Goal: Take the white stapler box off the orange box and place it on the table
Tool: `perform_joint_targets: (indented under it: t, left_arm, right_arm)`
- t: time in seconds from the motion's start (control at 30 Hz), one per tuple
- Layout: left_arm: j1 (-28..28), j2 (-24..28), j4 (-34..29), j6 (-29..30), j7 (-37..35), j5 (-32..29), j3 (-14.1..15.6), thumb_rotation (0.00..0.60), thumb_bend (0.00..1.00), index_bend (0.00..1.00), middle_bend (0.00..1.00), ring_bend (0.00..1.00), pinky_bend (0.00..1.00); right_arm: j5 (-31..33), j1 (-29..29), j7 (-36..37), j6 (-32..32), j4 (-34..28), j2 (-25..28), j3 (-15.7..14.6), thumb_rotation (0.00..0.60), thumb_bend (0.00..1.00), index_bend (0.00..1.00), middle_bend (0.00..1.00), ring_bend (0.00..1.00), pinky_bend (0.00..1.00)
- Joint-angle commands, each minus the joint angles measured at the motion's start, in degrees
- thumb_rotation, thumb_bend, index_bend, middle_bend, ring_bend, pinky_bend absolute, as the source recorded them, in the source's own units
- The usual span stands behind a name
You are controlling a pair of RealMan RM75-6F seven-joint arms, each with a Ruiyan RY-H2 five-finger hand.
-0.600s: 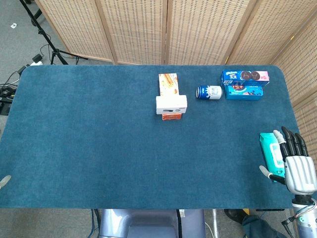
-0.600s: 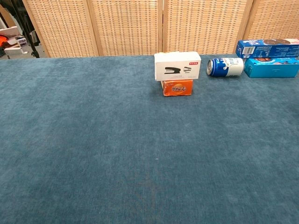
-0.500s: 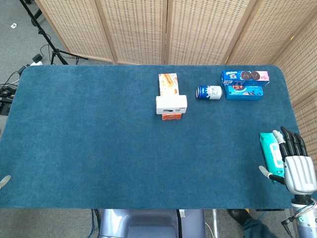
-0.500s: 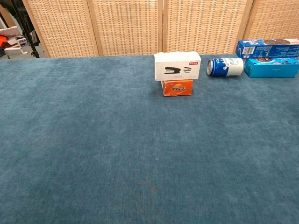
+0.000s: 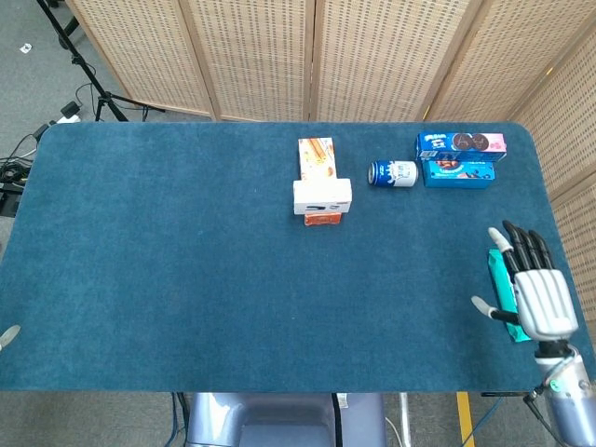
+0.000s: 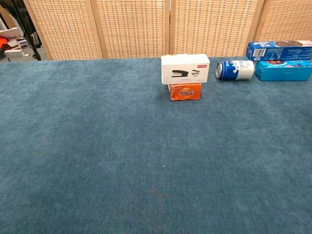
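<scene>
The white stapler box [image 5: 322, 196] [image 6: 185, 69] lies across the near end of the orange box [image 5: 323, 219] [image 6: 185, 91], a little right of the table's middle and toward the back. My right hand [image 5: 535, 293] hovers far off at the table's right front edge, fingers spread and holding nothing, partly over a teal wipes pack [image 5: 501, 279]. Only a grey tip of my left hand [image 5: 8, 336] shows at the left edge of the head view. The chest view shows neither hand.
A blue and white can [image 5: 392, 173] [image 6: 235, 69] lies on its side to the right of the stacked boxes. Two stacked blue cookie boxes [image 5: 458, 158] [image 6: 280, 61] stand at the back right. Wicker screens stand behind the blue table [image 5: 186, 261].
My right hand has moved forward and a little left over the wipes pack. The stapler box and the orange box have not moved.
</scene>
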Motion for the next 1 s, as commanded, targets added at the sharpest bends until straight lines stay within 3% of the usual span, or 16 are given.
perform_joint_targets:
  t: [0.03,0.2,0.47,0.67,1.0]
  left_arm:
    - [-0.39,-0.17,-0.36,-0.71,0.8,-0.97,-0.45,0.6,0.0,0.0,0.0,0.0,0.0]
    - [-1.04,-0.38,-0.79,-2.23,2.18,-2.8,-1.05,0.6,0.0,0.0,0.0,0.0,0.0]
    - [-2.23,-0.41,-0.95,-4.99,3.18,-5.72,-2.05,0.6,0.0,0.0,0.0,0.0,0.0]
    - [-3.19,-0.4,-1.07,-6.92,4.05,-7.6,-2.75,0.6,0.0,0.0,0.0,0.0,0.0]
    - [-4.58,-0.77,-0.6,-10.29,5.4,-11.6,-3.86,0.6,0.0,0.0,0.0,0.0,0.0]
  right_arm:
    - [3.07,7.32,0.98,-9.03,-1.03,1.75,4.09,0.6,0.0,0.0,0.0,0.0,0.0]
    - [8.72,16.46,-0.45,-19.58,-0.19,-0.3,8.42,0.6,0.05,0.02,0.0,0.0,0.0]
    - [22.1,28.21,-9.76,-31.24,5.87,-7.8,11.53,0.6,0.05,0.02,0.0,0.0,0.0]
    - [32.62,35.59,-16.56,-36.42,12.09,-14.49,11.25,0.6,0.05,0.02,0.0,0.0,0.0]
    - [39.82,43.83,-22.17,-38.41,26.88,-25.45,9.37,0.6,0.11,0.07,0.02,0.0,0.0]
